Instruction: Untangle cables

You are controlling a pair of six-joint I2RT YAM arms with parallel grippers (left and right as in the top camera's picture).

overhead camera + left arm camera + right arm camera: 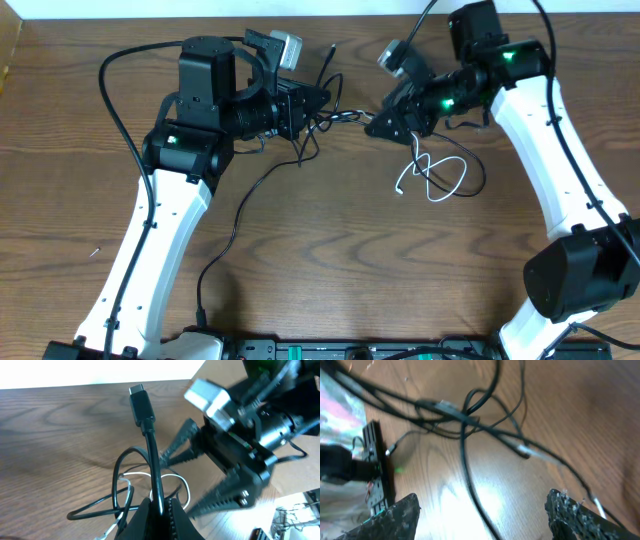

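Clamping the black cable between fingers closed tight on it, the left gripper holds the cord just below its plug. The plug stands up past the fingertips. Below the grip the black cable curls into loose loops over the table. A white cable arcs through those loops close behind the fingers. Whether the white one is pinched too cannot be told.

From overhead, the left gripper and the right gripper face each other near the far middle of the table, close but apart. A strand of the black cable bridges the gap between them. The plug points toward the far edge. The white cable lies in a small squiggle on the wood just on the near side of the right gripper, with a black loop lying across it.

The right gripper stands wide open and grips nothing. In its own wrist view its two fingers sit far apart at the lower corners. Black cable strands cross in a blurred tangle over the wood ahead, and one runs down between the fingers untouched. In the left wrist view the right gripper points its spread fingers at the bundle.
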